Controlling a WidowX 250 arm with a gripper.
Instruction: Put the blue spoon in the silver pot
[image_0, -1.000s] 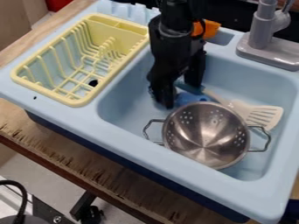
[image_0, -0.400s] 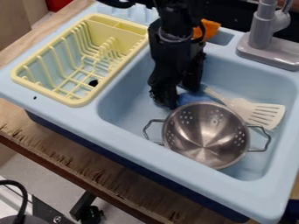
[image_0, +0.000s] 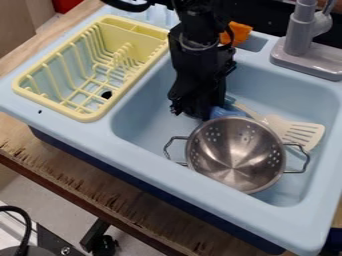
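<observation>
Your hand (image_0: 194, 113) has just closed, apparently gripping the blue spoon (image_0: 226, 112) in the sink (image_0: 143, 122), right behind the silver pot (image_0: 235, 156); confirm the hold before lifting it over

The colander (image_0: 235, 159) looks like smooth metal, its bowl glossy with bright reflections, and its handles (image_0: 304, 159) are metal wire. The sink (image_0: 143, 131) and the dish rack (image_0: 90, 118) look like smooth plastic, the rack rather matt, and the slotted spatula (image_0: 298, 132) also looks plastic. The counter (image_0: 87, 181) appears to be wood, rough and splintered along its front edge.
</observation>
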